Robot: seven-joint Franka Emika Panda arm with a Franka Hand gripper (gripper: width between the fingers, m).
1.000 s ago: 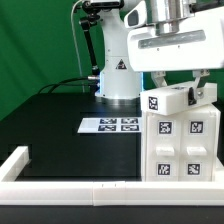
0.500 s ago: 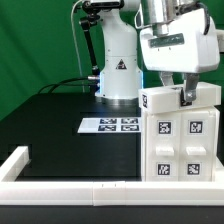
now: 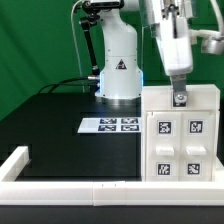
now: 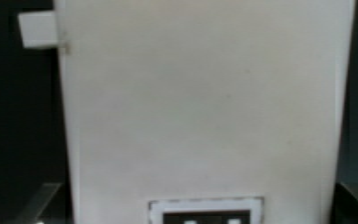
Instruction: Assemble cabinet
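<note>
Gripper [image 3: 179, 97]: we see it come straight down from above onto the top of the cabinet [image 3: 180, 140], its fingers gripping the white block on top. Its fingers are spread around the block; only one narrow dark tip shows. We find the cabinet standing upright at the exterior view's right, its long axis vertical, tagged front toward the camera, against the white rail [image 3: 70, 187] at the table's near edge. Its right side is just inside the frame. Up close, the wrist view shows the blurred white block between the fingers and part of one tag [image 4: 206, 212].
</note>
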